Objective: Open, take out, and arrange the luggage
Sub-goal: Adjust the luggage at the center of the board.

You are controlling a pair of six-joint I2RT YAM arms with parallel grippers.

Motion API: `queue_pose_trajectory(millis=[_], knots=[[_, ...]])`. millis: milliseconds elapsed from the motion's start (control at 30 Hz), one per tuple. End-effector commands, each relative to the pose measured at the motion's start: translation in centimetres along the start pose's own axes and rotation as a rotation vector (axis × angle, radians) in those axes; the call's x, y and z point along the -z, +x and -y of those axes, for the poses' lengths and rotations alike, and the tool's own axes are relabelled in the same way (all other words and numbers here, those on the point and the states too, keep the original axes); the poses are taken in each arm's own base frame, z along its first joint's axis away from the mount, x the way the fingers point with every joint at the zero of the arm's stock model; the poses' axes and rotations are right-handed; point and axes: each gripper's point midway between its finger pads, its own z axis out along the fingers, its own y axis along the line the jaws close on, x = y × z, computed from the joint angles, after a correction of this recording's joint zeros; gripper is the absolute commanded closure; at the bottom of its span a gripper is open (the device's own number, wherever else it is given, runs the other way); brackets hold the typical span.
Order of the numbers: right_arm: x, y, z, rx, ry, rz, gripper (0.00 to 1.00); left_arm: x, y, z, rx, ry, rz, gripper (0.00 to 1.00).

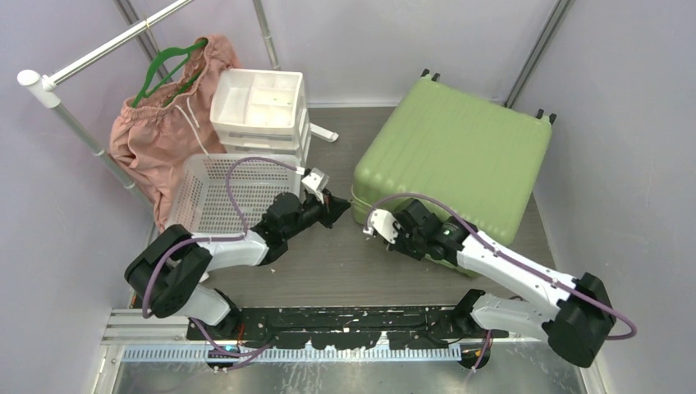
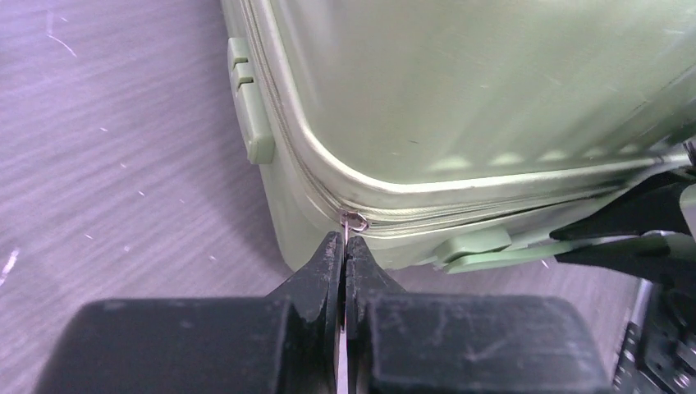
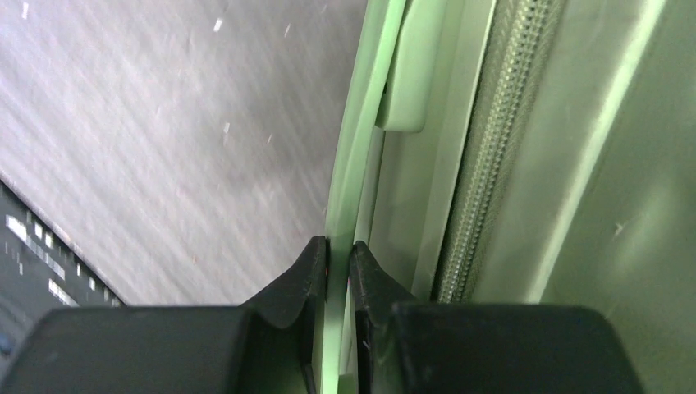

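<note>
No legible text or labels.

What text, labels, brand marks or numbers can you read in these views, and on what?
None can be read.
The light-green ribbed hard-shell suitcase shows no brand or label on its visible shell, nor do the white perforated plastic basket and the white plastic drawer unit.
Pale marks on the dark strip at the right wrist view's lower left are too blurred to read.

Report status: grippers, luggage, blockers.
Left gripper shut on zipper pull at near corner. Right gripper shut on side handle. Luggage flat, closed. Nothing on top.
</note>
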Motion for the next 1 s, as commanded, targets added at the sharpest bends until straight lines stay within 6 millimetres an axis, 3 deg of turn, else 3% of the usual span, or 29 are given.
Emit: queue_pose_trajectory(millis=[0, 133, 300, 400, 467, 600, 700, 800, 967], knots=[[4.0, 5.6, -2.8, 0.189, -0.152, -0.137, 0.99, 1.5, -0.2, -1.7, 0.038, -0.129, -0.01, 1.0], [5.1, 7.2, -4.2, 0.256, -0.223, -0.14, 0.99, 1.2, 1.1, 0.2, 0.053, -0.101, -0.065, 1.0], [6.1, 7.5, -4.6, 0.303, -0.237, -0.103, 0.96, 0.5, 1.9, -0.5, 0.041, -0.162, -0.115, 1.0], [7.0, 6.1, -5.0, 0.303, -0.259, -0.029, 0.65, -0.3, 1.4, -0.9, 0.018, -0.182, -0.107, 1.0], [8.1, 4.7, -5.7, 0.308, -0.309, 0.038, 0.51, -1.2, 1.0, -0.9, 0.004, -0.184, -0.101, 1.0], [10.5, 1.8, -7.1, 0.318, -0.42, 0.158, 0.42, -2.7, 0.4, -1.1, 0.001, -0.196, -0.119, 0.98], [12.5, -0.4, -7.5, 0.306, -0.452, 0.251, 0.38, -2.3, -0.1, -1.6, 0.028, -0.245, -0.102, 0.73], [14.5, -2.9, -6.4, 0.247, -0.419, 0.333, 0.37, -0.8, -0.8, -1.9, 0.057, -0.287, -0.087, 0.57], [18.8, -7.6, -0.2, 0.044, -0.214, 0.47, 0.34, 1.9, -2.0, -0.5, 0.095, -0.26, -0.124, 0.52]])
